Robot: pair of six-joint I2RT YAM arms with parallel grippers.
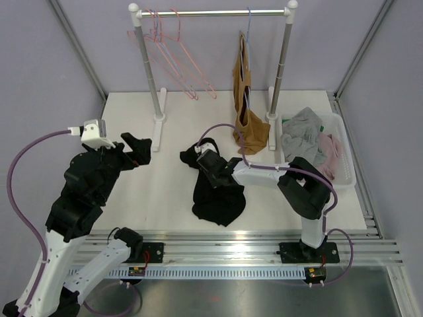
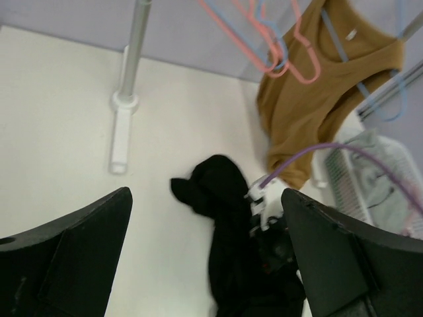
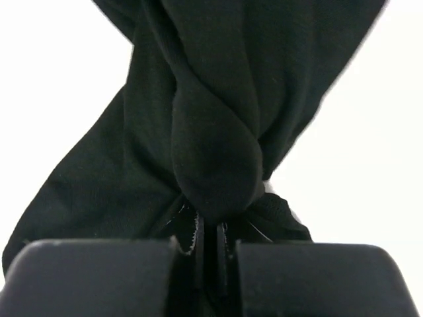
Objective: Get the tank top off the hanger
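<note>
On the table near the rack | right gripper jaws pinched tight on a fold of the black top, which lies crumpled | left gripper wide, holding nothing | brown tank top hangs on blue hanger | lift slowly, keep pinch tight

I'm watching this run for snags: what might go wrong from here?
1. The right gripper pinches only a bunched fold of the black garment; lifting may drag it or let it slip.
2. Its purple cable loops near the brown tank top hanging on the blue hanger; a swing might snag it.
</note>
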